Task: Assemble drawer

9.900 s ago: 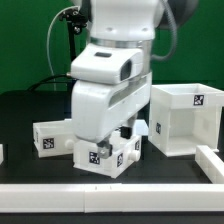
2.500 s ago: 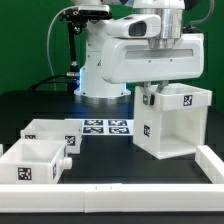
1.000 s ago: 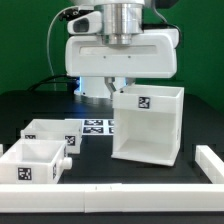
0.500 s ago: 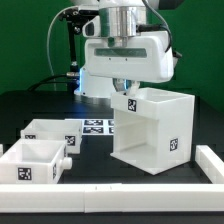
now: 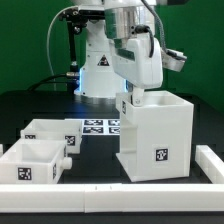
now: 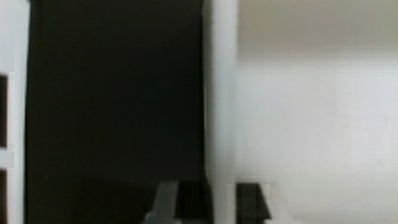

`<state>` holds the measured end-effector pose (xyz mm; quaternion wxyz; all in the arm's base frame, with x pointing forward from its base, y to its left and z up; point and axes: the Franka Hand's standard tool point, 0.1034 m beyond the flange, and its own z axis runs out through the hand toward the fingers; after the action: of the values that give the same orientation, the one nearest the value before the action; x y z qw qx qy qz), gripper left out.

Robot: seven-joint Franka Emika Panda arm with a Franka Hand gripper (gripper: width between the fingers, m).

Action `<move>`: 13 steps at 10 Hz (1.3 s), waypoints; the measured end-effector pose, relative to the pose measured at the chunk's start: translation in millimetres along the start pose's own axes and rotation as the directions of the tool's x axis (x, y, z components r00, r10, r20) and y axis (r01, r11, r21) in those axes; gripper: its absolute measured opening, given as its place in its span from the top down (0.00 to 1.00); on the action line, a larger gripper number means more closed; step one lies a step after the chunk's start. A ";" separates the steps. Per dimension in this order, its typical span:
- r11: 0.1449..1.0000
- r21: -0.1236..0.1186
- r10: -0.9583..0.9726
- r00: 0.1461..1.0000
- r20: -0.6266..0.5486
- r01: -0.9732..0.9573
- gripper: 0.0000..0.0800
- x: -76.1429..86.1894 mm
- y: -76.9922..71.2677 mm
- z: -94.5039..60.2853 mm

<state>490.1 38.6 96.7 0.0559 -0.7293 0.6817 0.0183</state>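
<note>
The drawer's large white casing (image 5: 160, 135) stands upright on the black table at the exterior view's right, with a tag low on its front face. My gripper (image 5: 134, 98) comes down from above and is shut on the casing's near-left wall top. In the wrist view the gripper (image 6: 214, 205) straddles that white wall (image 6: 217, 100), with one finger (image 6: 173, 203) on the dark outer side and the other on the inside. Two smaller knobbed trays (image 5: 50, 133) (image 5: 30, 160) sit open side up at the exterior view's left.
The marker board (image 5: 103, 126) lies flat between the trays and the robot base. A white rail (image 5: 120, 196) runs along the front edge and another (image 5: 212, 160) stands at the exterior view's right, close to the casing.
The casing has turned about its vertical axis in my grip and shifted slightly to the exterior view's left since I gripped it. Its tag now faces front. The trays have not moved over the last second.
</note>
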 end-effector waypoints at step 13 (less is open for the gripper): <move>0.986 0.149 -0.090 0.993 0.072 0.078 0.96 -14.4 -51.1 5.7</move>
<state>540.3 56.8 95.4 0.1366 -0.7500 0.6471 -0.0052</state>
